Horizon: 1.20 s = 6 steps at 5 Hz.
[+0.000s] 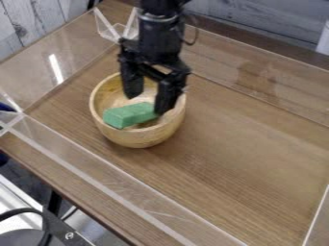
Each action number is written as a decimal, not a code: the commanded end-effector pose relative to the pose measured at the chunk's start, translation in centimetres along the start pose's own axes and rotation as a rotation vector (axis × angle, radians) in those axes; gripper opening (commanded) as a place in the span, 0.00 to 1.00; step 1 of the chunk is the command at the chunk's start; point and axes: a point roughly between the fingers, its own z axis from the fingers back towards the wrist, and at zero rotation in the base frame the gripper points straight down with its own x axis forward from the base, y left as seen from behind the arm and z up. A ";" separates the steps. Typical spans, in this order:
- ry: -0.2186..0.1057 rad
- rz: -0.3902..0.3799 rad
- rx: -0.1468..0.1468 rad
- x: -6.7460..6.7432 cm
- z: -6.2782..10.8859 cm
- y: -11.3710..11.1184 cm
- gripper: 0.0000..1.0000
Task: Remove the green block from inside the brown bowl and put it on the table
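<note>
— Right, starting nearest: acrylic wall along the front edge, then bare table, then the brown bowl sitting left of centre. Anything inside?

— Yes, green block, lying flat on the bowl's floor, toward the near side at about six o'clock from the bowl's centre. Long axis running roughly from eight o'clock to two o'clock, slightly raised at the right end in the picture.

— And the pincer?

— Gripper hanging above the bowl's far half, pointing straight down, jaws spread wide, nothing between them. Fingertips level with the rim or just below; hard to say which. No contact with the block visible.

— So which way from pincer to block?

— Toward seven o'clock and down. Right fingertip seems to overlap the block's far right end in the view; left fingertip stands over bare wood at about eleven o'clock from the block.

— Jaw line against the block's axis?

— Looks set across it, judging by the two fingers, which would make a good bite. Probably calls for a short shift toward the near rim to straddle the narrow width, then a descent.

— Beyond that?

— Only the arm's black column and the rear acrylic wall.
</note>
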 end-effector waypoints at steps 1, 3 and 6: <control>-0.065 -0.003 0.028 -0.3 0.7 1.7 1.00; -0.060 0.002 0.014 -0.1 -1.3 3.5 1.00; -0.054 -0.006 -0.008 1.0 -2.4 3.9 1.00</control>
